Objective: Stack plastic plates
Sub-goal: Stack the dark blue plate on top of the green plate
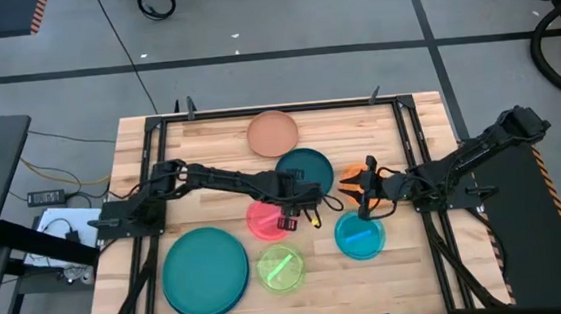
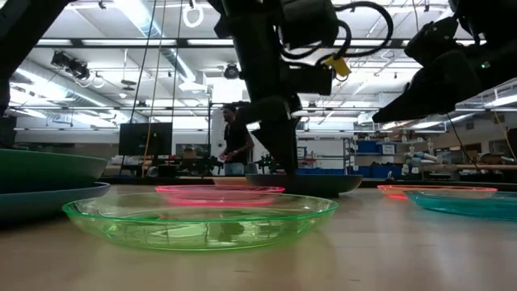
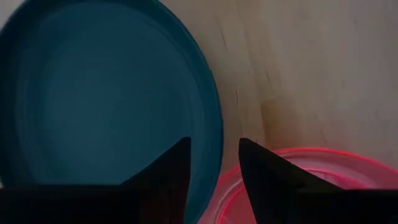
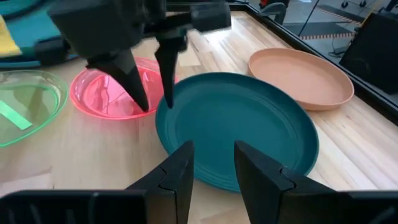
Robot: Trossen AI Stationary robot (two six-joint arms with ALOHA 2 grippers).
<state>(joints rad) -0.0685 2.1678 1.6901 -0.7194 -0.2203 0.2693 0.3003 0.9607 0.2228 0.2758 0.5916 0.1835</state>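
My left gripper [image 1: 291, 208] points down at the table's middle, open. Its fingers stand on either side of the dark teal plate's [image 1: 305, 170] near-left rim [image 3: 214, 149], right beside the pink plate [image 1: 266, 221]. My right gripper [image 1: 365, 206] hovers open and empty above the orange plate [image 1: 351, 180], which lies flat and partly hidden under it. The salmon plate [image 1: 274, 132] lies farther back. The green plate [image 1: 281, 269] and the cyan plate [image 1: 359, 237] lie flat near the front. The large teal plate [image 1: 204, 271] rests on a blue one [image 1: 186, 310]. My left gripper straddles the dark teal plate's rim [image 4: 163, 111] from above, one finger [image 3: 174, 171] over the plate's inside and the other [image 3: 264, 171] over the gap toward the pink plate. I cannot tell whether either finger touches the rim. The plate lies flat on the table.
A black frame [image 1: 257, 112] runs around the wooden table. Bare wood shows along the table's far-left part [image 1: 199, 143] and the near-right corner [image 1: 410, 277]. A person [image 2: 236, 141] stands in the room beyond the table.
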